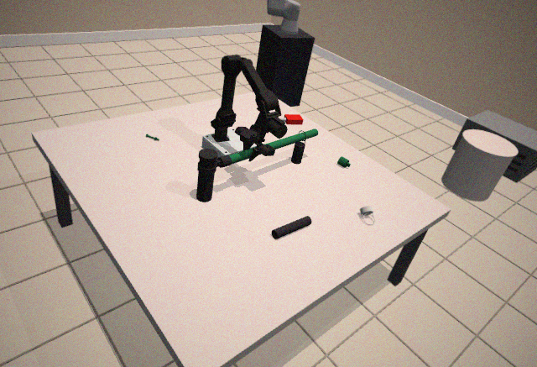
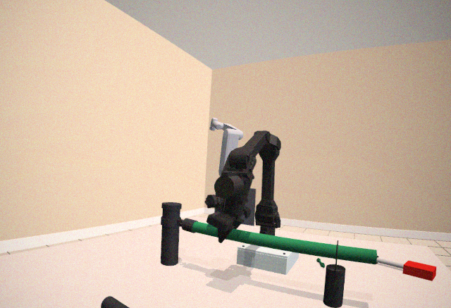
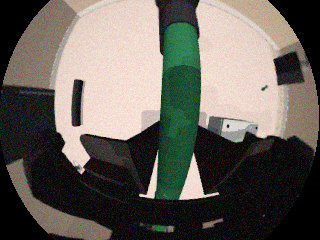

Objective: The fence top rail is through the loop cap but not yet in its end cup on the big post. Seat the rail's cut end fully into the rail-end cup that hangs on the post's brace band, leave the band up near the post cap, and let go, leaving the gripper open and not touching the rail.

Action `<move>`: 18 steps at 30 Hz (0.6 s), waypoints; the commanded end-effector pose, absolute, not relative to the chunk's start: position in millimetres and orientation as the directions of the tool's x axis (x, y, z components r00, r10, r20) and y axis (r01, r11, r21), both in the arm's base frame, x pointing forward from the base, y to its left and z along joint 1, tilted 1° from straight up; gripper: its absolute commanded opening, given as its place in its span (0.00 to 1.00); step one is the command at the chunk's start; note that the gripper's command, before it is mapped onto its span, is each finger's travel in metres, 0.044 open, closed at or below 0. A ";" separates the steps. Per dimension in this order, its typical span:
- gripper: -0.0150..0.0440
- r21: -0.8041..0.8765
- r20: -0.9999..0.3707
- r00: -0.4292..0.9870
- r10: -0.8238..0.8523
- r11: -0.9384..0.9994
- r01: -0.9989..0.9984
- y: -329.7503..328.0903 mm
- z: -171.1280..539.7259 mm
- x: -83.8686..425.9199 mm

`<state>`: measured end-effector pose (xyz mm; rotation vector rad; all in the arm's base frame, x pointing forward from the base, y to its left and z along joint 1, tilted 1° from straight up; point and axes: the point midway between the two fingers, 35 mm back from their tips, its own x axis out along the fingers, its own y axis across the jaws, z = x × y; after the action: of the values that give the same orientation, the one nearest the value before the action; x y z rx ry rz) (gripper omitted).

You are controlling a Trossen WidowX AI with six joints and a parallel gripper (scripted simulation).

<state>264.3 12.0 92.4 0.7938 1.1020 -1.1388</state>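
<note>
The green rail (image 1: 284, 142) (image 2: 287, 243) (image 3: 181, 50) slopes between the posts. Its near-post end sits in the mouth of the dark rail-end cup (image 1: 224, 161) (image 2: 188, 225) (image 3: 179, 14); how deep is hidden by the cup. The cup hangs on the brace band (image 2: 169, 220), high on the big post (image 1: 205, 185) (image 2: 170, 246), just under the post cap (image 1: 208, 154) (image 2: 170, 206). The other end passes through the thin loop above the small post (image 1: 297, 153) (image 2: 334, 286). My gripper (image 1: 257, 148) (image 2: 225, 232) (image 3: 175, 124) is shut on the rail, nearer the cup.
A black rod (image 1: 291, 227) (image 3: 77, 102), a green fitting (image 1: 343, 162), a grey band (image 1: 366, 210) and a small green piece (image 1: 152, 137) (image 2: 320, 262) lie on the table. A red block (image 1: 293, 118) (image 2: 418, 270) and a pale box (image 2: 263, 259) (image 3: 232, 129) are also in view.
</note>
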 end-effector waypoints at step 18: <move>1.00 -0.040 -0.956 0.040 -0.292 0.264 0.964 46.7 125.9 256.0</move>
<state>258.3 33.2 111.8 0.7860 1.1070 -1.1430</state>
